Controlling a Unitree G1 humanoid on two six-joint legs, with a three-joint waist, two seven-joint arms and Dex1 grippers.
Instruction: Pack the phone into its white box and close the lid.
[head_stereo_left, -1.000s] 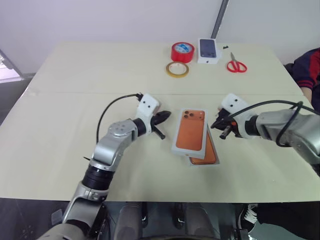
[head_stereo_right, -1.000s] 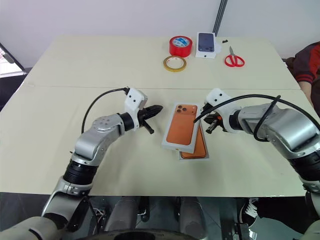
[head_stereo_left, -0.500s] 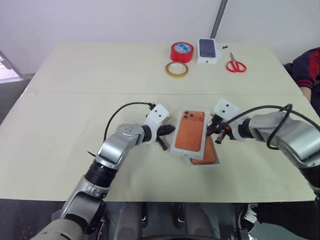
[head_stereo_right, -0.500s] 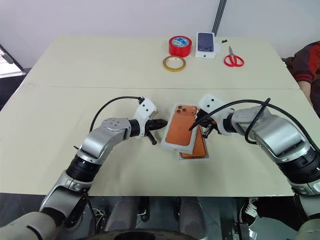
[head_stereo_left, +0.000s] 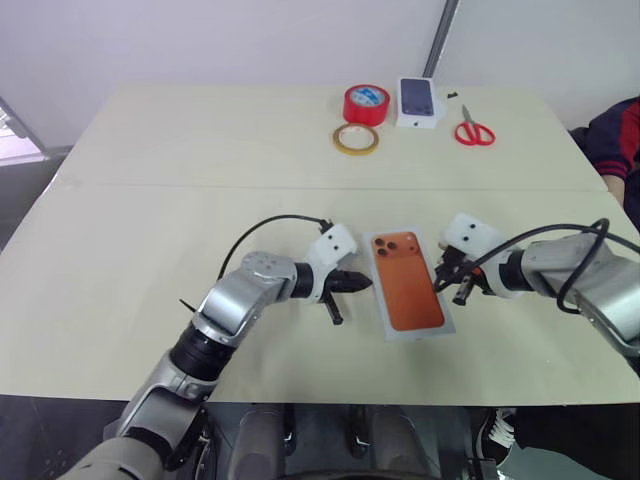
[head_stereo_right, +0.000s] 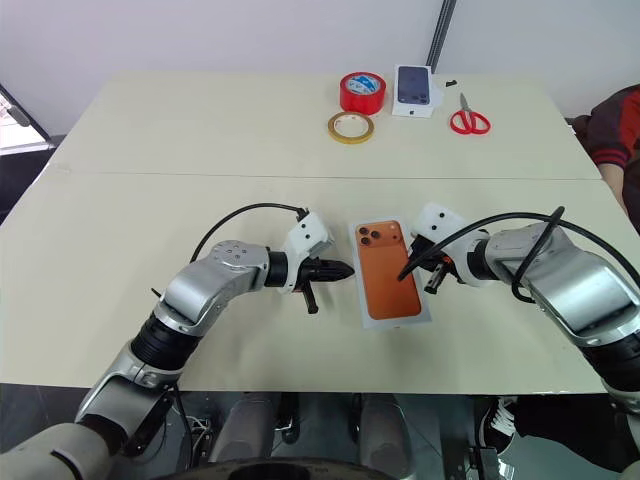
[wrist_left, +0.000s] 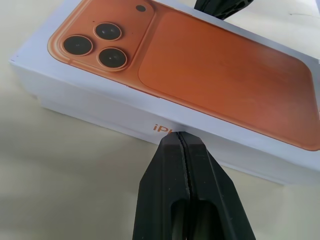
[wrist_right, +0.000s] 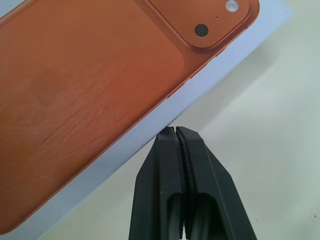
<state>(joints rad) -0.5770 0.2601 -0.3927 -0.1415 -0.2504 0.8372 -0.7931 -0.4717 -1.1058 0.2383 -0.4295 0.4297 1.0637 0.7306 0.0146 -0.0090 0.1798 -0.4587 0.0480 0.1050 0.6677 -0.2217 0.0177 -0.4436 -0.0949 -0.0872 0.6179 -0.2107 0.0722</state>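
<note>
White box (head_stereo_left: 408, 284), orange phone-print lid on: left gripper (head_stereo_left: 362, 284) and right gripper (head_stereo_left: 442, 280), both pinched empty, flank it. Advice: press evenly inward, square the lid.

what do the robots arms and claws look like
Both arms are silver-grey metal with rounded joint housings and black ribbed sections near the base. Each wrist carries a white blocky camera housing, and a thin black cable loops from it back along the forearm. The left claw and right claw each end in two black, tapered plastic fingers with a hollow slot running along the inner face.
</note>
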